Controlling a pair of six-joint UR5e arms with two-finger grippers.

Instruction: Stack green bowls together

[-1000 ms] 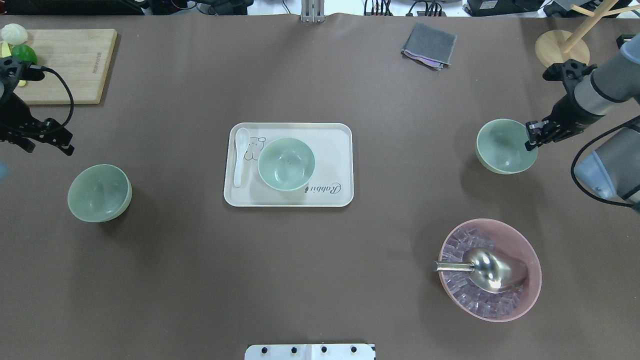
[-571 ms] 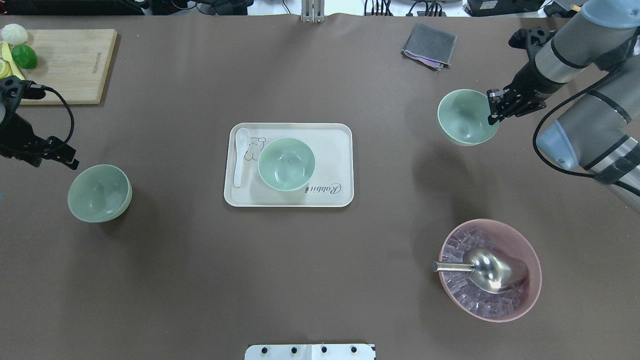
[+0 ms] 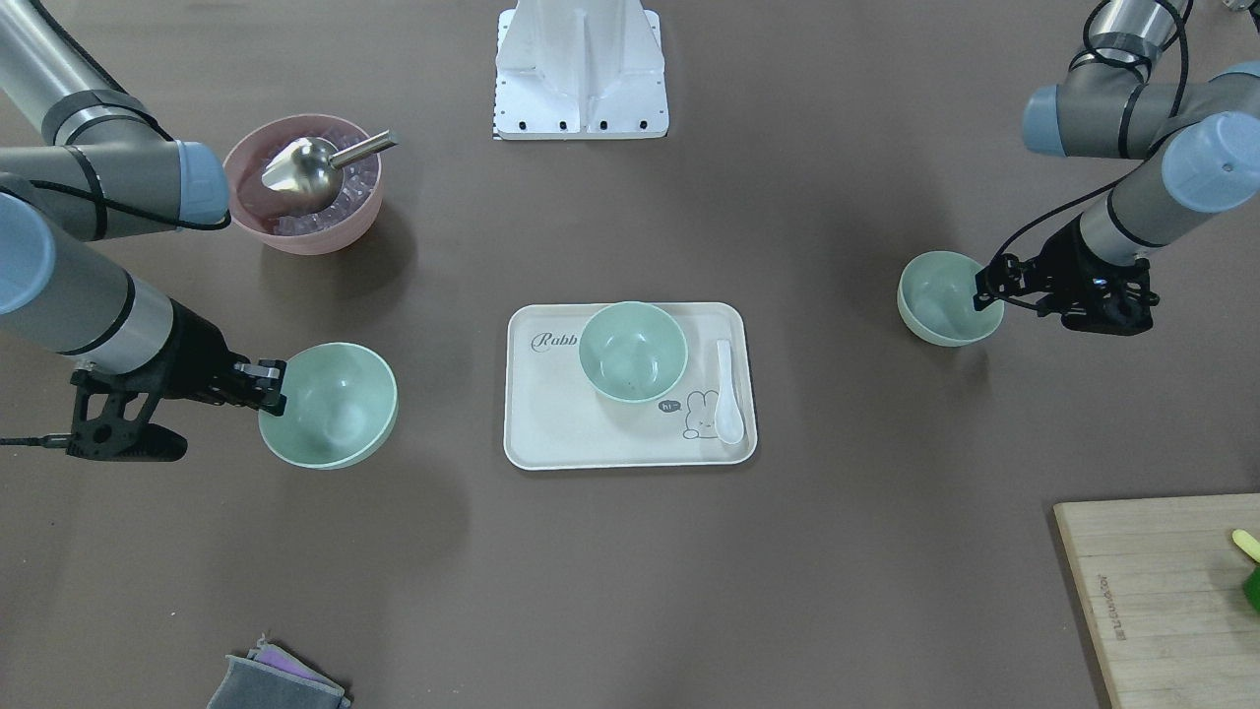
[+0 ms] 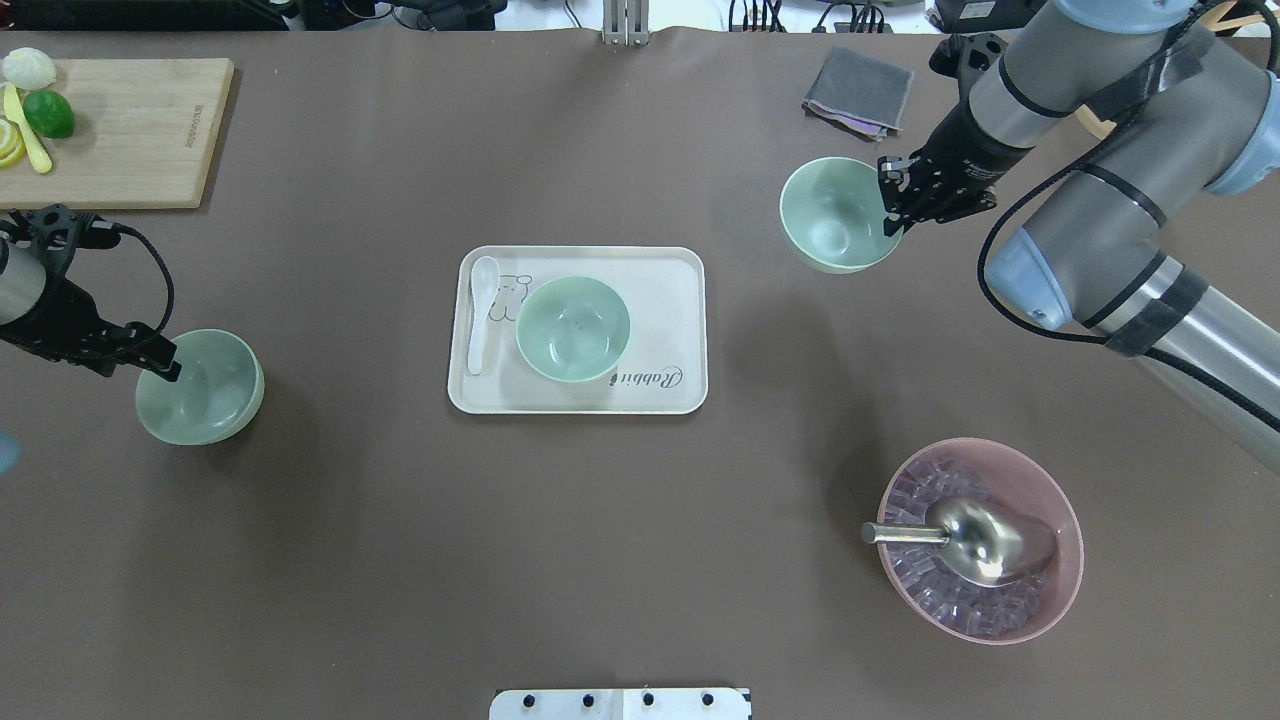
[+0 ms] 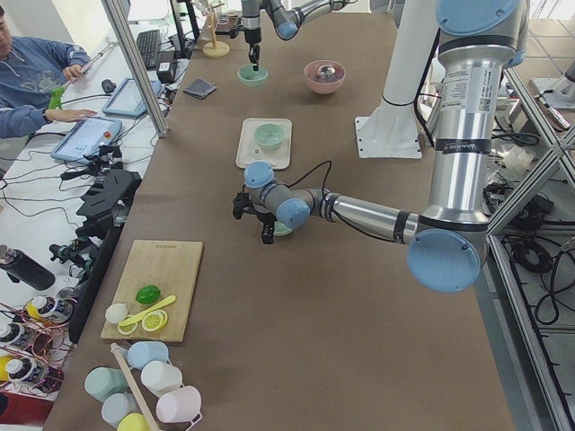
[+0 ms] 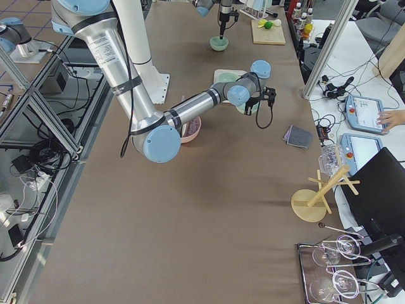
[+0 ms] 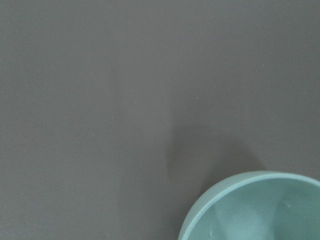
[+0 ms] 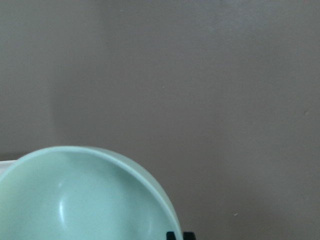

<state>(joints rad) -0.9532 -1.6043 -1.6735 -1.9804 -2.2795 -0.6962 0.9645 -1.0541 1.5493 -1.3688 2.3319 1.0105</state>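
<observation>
Three pale green bowls. One green bowl (image 4: 573, 328) sits on the cream tray (image 4: 580, 398) at the table's middle. My right gripper (image 4: 893, 205) is shut on the rim of a second green bowl (image 4: 833, 215) and holds it above the table, right of the tray; it also shows in the front view (image 3: 330, 404) and the right wrist view (image 8: 85, 200). The third green bowl (image 4: 200, 387) rests on the table at the left. My left gripper (image 4: 150, 365) is open at its left rim, one finger over the bowl's edge. The left wrist view shows only part of this bowl (image 7: 255, 210).
A white spoon (image 4: 483, 312) lies on the tray left of the bowl. A pink bowl (image 4: 1055, 590) with ice and a metal scoop (image 4: 975, 535) stands front right. A grey cloth (image 4: 858, 90) lies back right. A cutting board (image 4: 130, 130) with a whole lime and lemon slices is back left.
My right gripper has carried its bowl up off the table and leftward toward the tray. My left gripper has moved down and right to the left bowl's rim.
</observation>
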